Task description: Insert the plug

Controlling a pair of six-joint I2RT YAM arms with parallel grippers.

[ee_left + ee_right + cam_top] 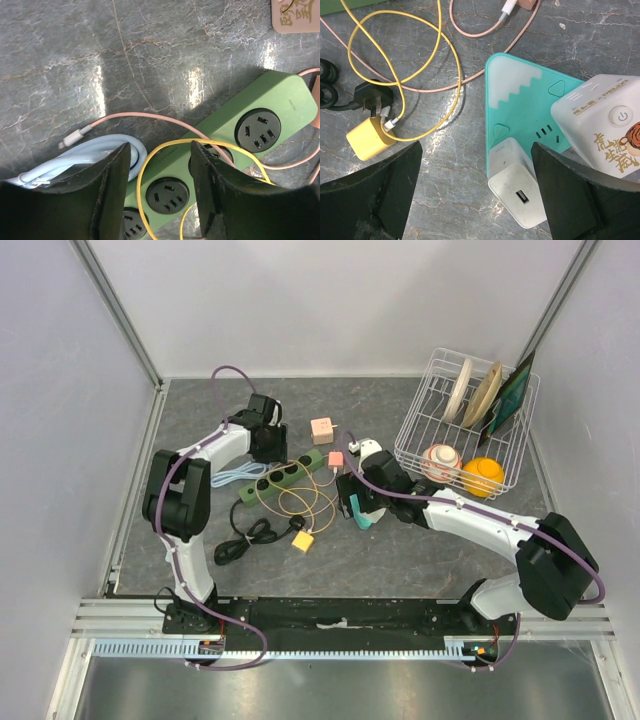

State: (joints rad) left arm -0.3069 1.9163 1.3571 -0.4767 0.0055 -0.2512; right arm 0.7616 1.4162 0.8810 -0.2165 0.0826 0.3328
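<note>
Hard to make out:
- Left pincer (160, 150): fingers stand apart with a clear gap, straddling the middle of the green power strip (280, 105). They cover the strip's lower end, and I can't tell whether they touch it.
- In the top view the fingertips are lost under the wrist.
- Right pincer (476, 147): spread wide with nothing between the fingers, hanging over the teal socket block (520, 105). One corner of the block is hidden under a white cube (600, 125), which the frame edge cuts off.

View against view:
- Only my right wrist camera shows the black plug (370, 95) properly. It has a blocky black body and lies on the table (445, 200) against the yellow charger (367, 140). Its cord runs off the left edge.
- The same view shows a white charger (517, 187) seated in the teal block.
- From the top the plug is a dark speck, nearer me than the strip and well apart from both pincers.
- The left wrist camera shows the strip's round black sockets, with a yellow cable (170, 143) looped across them.
</note>
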